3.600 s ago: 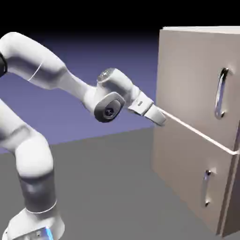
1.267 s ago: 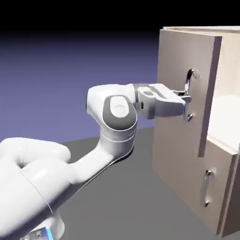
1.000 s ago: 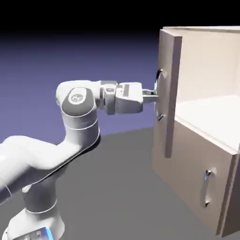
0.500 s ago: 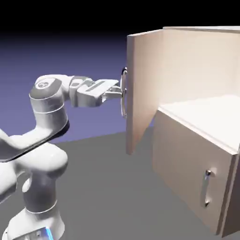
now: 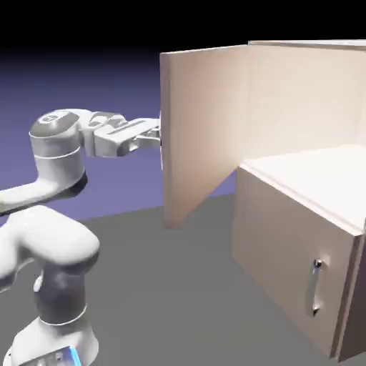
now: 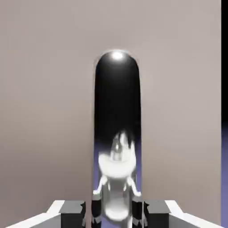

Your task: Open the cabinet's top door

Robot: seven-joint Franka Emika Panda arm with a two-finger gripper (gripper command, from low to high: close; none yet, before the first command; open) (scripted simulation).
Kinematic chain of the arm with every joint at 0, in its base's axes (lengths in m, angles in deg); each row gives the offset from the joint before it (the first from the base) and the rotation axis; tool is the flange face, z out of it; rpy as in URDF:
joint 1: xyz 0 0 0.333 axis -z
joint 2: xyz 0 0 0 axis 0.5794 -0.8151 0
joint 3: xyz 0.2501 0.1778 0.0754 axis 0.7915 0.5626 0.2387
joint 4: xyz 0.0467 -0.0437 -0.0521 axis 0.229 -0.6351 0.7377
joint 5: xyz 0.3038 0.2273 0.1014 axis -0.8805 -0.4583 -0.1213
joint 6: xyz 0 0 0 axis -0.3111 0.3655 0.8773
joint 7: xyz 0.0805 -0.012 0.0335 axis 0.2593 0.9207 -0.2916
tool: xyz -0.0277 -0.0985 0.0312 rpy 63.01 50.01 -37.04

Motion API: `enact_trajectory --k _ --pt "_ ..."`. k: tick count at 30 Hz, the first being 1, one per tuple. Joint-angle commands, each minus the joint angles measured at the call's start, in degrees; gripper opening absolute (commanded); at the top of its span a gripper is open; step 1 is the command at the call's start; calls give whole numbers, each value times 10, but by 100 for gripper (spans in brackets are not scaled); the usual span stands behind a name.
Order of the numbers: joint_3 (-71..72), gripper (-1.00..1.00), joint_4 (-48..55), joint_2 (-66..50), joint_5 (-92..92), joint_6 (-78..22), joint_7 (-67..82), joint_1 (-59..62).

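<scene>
Claw: the gripper (image 6: 116, 213) is clamped on the handle (image 6: 116, 124), its two grey tips pressed against either side of the shiny bar at the bottom of the hand view.
Handle: a polished bar, running straight up the hand view from between the tips to a rounded end; in the exterior view it is hidden behind the door's edge.
Claw in the exterior view: the gripper (image 5: 153, 133) reaches level from the picture's left and meets the outer face of the top door (image 5: 204, 129) near its free edge.
Door: swung well out from the cabinet (image 5: 300, 214), standing nearly at a right angle to the front, its inner face toward the camera and the upper compartment laid bare.
Key relation: the door lies directly ahead of the claw, handle's long axis vertical; the hinge is on the far side from the hand, toward the cabinet.
Lower panel: shut, its short handle (image 5: 315, 286) untouched.
Judgement: the task looks essentially done; any more pull should follow the arc around the hinge.
</scene>
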Motion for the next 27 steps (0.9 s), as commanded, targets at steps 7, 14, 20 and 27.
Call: enact_trajectory --k 7,14,20,27 --pt "138 -100 30 -30 -130 -47 -8 30" --pt "283 -100 107 -105 -257 -150 -34 64" --pt "406 -100 218 -179 -354 -253 -54 153" --pt "521 -100 364 -232 -426 -363 -60 290"
